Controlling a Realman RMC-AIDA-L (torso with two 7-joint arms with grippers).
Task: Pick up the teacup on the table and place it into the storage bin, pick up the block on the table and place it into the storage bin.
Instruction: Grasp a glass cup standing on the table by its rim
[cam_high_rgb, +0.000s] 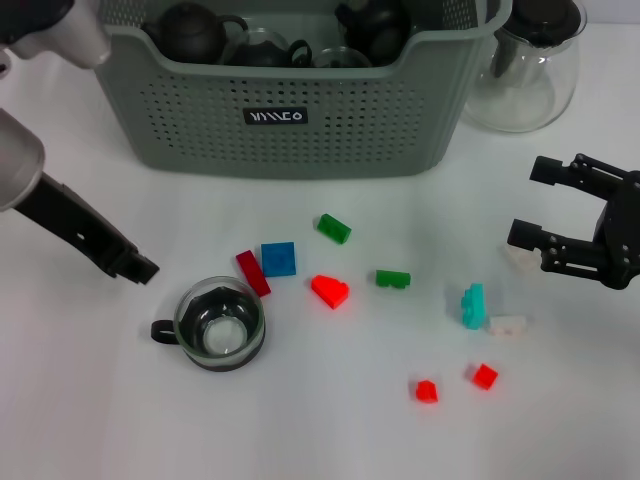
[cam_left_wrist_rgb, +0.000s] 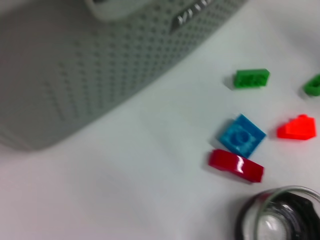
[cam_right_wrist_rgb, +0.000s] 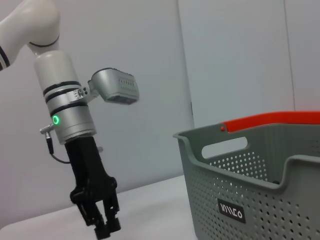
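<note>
The glass teacup (cam_high_rgb: 220, 322) with a black base and handle stands upright on the white table; in the left wrist view the teacup (cam_left_wrist_rgb: 282, 215) shows at the edge. My left gripper (cam_high_rgb: 138, 266) hovers just left of and above it, fingers partly open, holding nothing. Near the cup lie a dark red block (cam_high_rgb: 252, 272), a blue block (cam_high_rgb: 278, 258) and a red block (cam_high_rgb: 330, 290). The grey-green storage bin (cam_high_rgb: 300, 120) stands at the back with dark teapots inside. My right gripper (cam_high_rgb: 535, 203) is open at the right, above the table.
A glass pitcher (cam_high_rgb: 525, 70) with a black lid stands right of the bin. Two green blocks (cam_high_rgb: 334, 228), a white block (cam_high_rgb: 508, 325) and two small red blocks (cam_high_rgb: 427, 390) are scattered over the table. The right wrist view shows the bin (cam_right_wrist_rgb: 250, 185) and my left gripper (cam_right_wrist_rgb: 102, 225).
</note>
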